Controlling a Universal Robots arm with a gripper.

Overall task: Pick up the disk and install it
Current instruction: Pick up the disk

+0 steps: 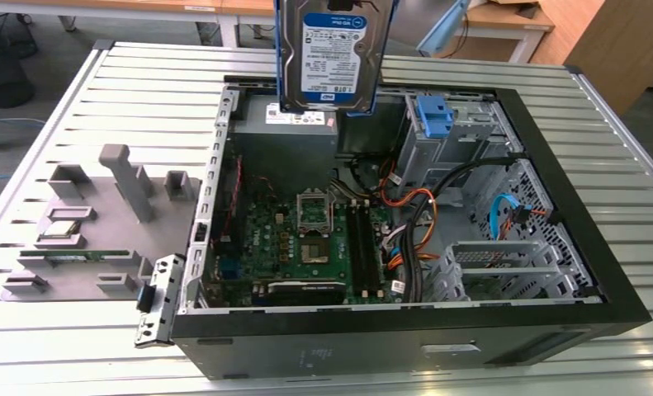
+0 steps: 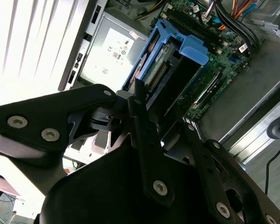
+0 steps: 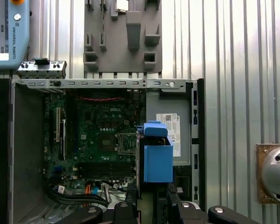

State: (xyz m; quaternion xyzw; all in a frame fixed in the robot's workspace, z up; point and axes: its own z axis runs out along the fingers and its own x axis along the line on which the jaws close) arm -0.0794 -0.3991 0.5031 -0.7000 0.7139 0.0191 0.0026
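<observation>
- My claw [image 3: 151, 189] is clamped on the disk [image 1: 332, 54]. In the first wrist view, 1 black finger sits on each side of its blue rails.
- In the exterior view the disk hangs upright in the air, label toward that camera. It is above the far edge of the case [image 1: 359, 355] and touches nothing there.
- In the first wrist view I look straight down past the disk. It sits over the line where the motherboard [image 3: 102, 135] meets the supply box [image 3: 177, 135].
- The case lies on its side with the top open, so there is open air between the disk and everything inside.
- Its black rim runs along the near side and the exterior view's right, and a metal flange lines the exterior view's left.
- Inside the case, the supply box is at the far end and the motherboard fills the middle.
- Black, orange and blue cables [image 1: 414, 206] loop between the board and the bays on the exterior view's right.
- A blue bracket [image 1: 437, 115] sits in the far bay, and a silver cage [image 1: 491, 264] stands nearer.
- The slatted desk [image 1: 139, 82] carries the case, with bare slats around it.
- A grey tray [image 1: 95, 231] lies just beside the case on the exterior view's left. It has raised holders, and small parts lie in some of them.
</observation>
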